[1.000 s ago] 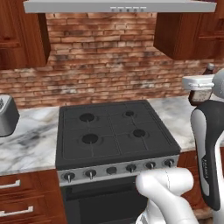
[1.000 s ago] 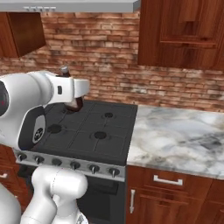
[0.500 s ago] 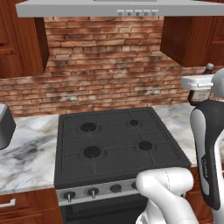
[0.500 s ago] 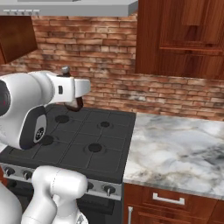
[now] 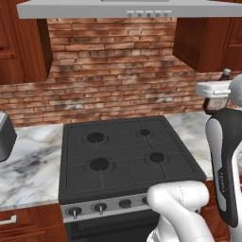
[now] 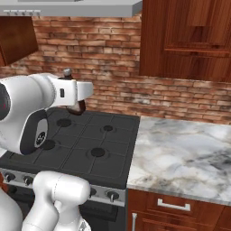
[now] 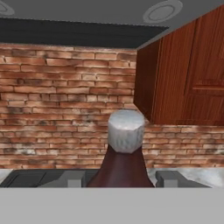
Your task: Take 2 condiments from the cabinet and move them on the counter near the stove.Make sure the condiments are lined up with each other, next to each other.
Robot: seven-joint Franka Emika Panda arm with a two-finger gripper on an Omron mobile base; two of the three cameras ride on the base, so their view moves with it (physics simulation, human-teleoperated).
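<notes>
Maroon glass bottle [image 7: 121, 164] (1 of 2 condiments) sits pinched upright in the hand [image 7: 118, 179], carried above the stove [image 5: 123, 156], likely bound for the marble tabletop [image 6: 180, 153] alongside.

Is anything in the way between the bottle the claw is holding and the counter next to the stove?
Nothing visible is. The claw holds the maroon bottle up in the air above the stove, and the marble counter to the stove's right lies bare, with only open space between them.
</notes>
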